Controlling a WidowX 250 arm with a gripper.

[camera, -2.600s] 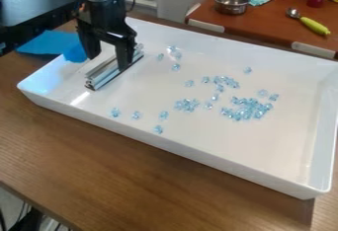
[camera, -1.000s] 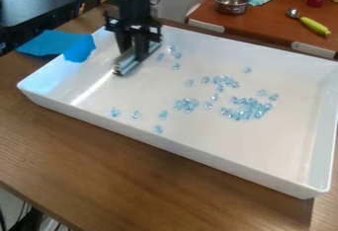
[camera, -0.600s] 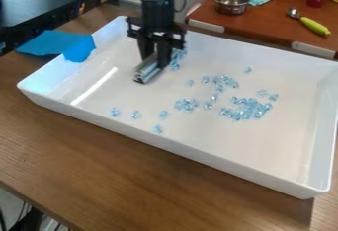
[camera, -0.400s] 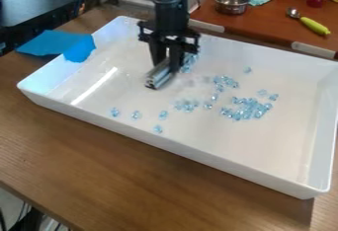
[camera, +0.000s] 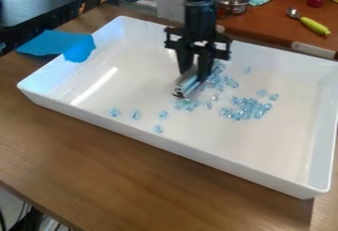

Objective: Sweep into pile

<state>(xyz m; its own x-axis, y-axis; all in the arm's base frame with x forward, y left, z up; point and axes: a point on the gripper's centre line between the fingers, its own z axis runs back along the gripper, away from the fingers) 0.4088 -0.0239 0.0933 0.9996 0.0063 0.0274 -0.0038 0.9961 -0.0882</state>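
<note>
Stray beads [camera: 135, 114] along the tray's [camera: 165, 143] near edge need sweeping; mid-tray, the gripper [camera: 194, 75] grips a metal bar [camera: 187, 86], apparently against bunched beads [camera: 218, 81]; towards the right edge, the main pile [camera: 247, 109] is only partly formed, outliers [camera: 263, 93] beside it.

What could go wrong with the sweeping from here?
The metal bar is short next to the wide white tray, so beads might slip around its ends. The four loose beads near the front wall lie off to the side of the bar and could get left out. Pushing on toward the big cluster may spread it rather than tighten it.
</note>
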